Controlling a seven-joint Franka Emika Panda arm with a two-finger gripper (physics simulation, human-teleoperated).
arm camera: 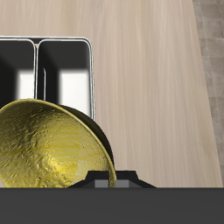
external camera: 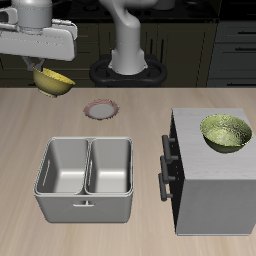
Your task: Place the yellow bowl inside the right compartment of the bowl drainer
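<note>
Now gripper (external camera: 47, 72) pinching yellow bowl (external camera: 54, 81) by rim, tilted, up above table (external camera: 130, 120), behind bowl drainer (external camera: 86, 176)

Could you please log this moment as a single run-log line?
gripper: shut on yellow bowl | bowl: lifted, tilted, off table | bowl drainer: both wells empty | placement: not yet done
</note>
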